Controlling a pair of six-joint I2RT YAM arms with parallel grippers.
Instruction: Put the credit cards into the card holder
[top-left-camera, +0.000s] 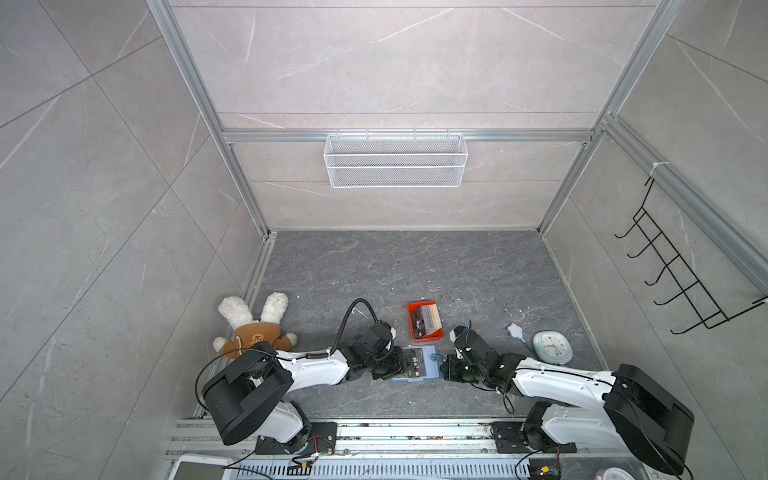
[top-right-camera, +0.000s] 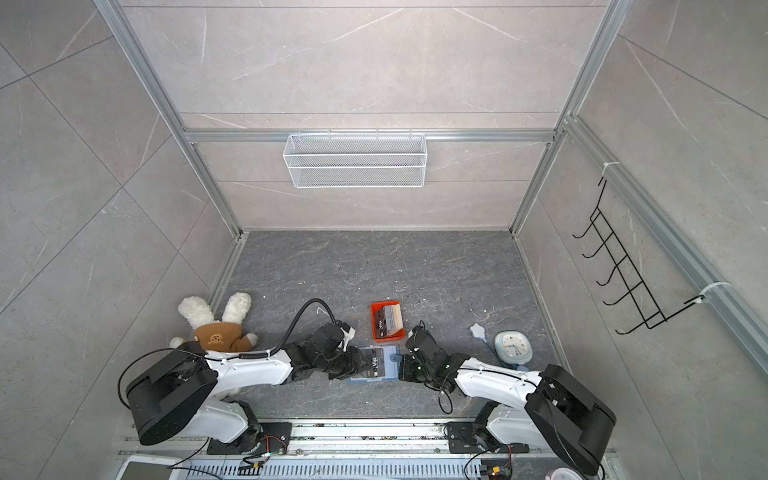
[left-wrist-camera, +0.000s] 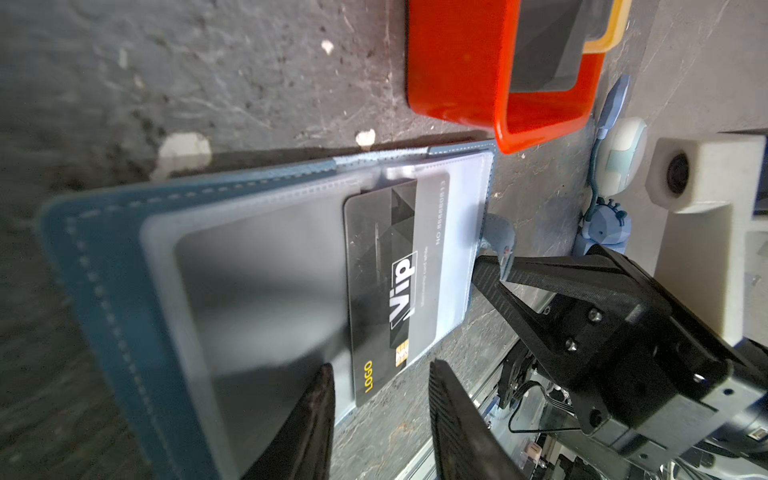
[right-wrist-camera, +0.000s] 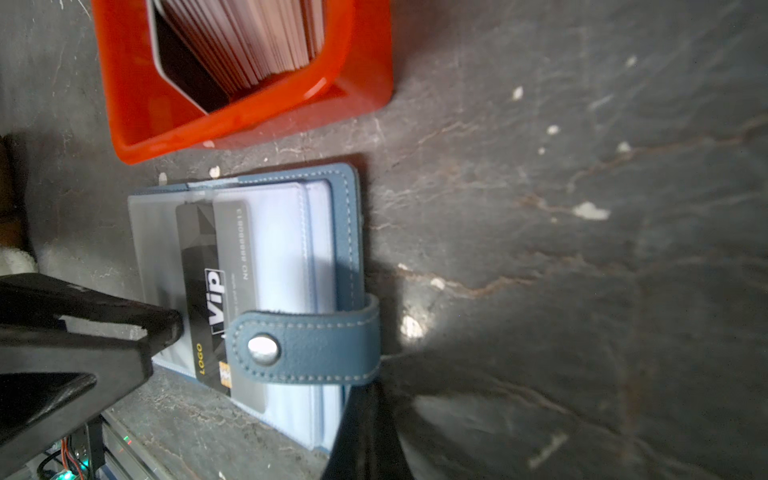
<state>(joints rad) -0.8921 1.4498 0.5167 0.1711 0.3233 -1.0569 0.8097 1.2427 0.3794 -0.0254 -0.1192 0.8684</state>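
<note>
Step in hand, as judged: finish seating one card (left-wrist-camera: 390, 291) in holder (left-wrist-camera: 104, 270) pocket.

Find holder lying open & flat near table (top-left-camera: 374, 266) front edge, abt mid. Find tray (right-wrist-camera: 249, 120) just behind it toward back edge, w/ rest of cards (right-wrist-camera: 257, 37) leaning inside. See card only part in: far portion under clear film, dark logo portion not yet in.

Note L gripper (left-wrist-camera: 382, 368) w/ jaws apart, gripping nothing, tips at card's outer end. Note R gripper (left-wrist-camera: 484, 266) closed tight, tips at holder's tab side; can't tell if pinching cover or just pressing it down.

To do it well:
- Have R pin holder so push doesn't slide it toward R arm.
- Set one L fingertip flat vs card's outer edge, mid-edge, to avoid skew & jam on pocket seam.
- Push along pocket axis, low & parallel to table, not downward.
- Go slow; watch film for bunching.
- Mind tab (right-wrist-camera: 307, 349) standing up at holder's right edge: clear of pockets, so keep it off card's path.
- Stop once card edge sits inside pocket mouth.
- Avoid tray corner, v. close to holder.
</note>
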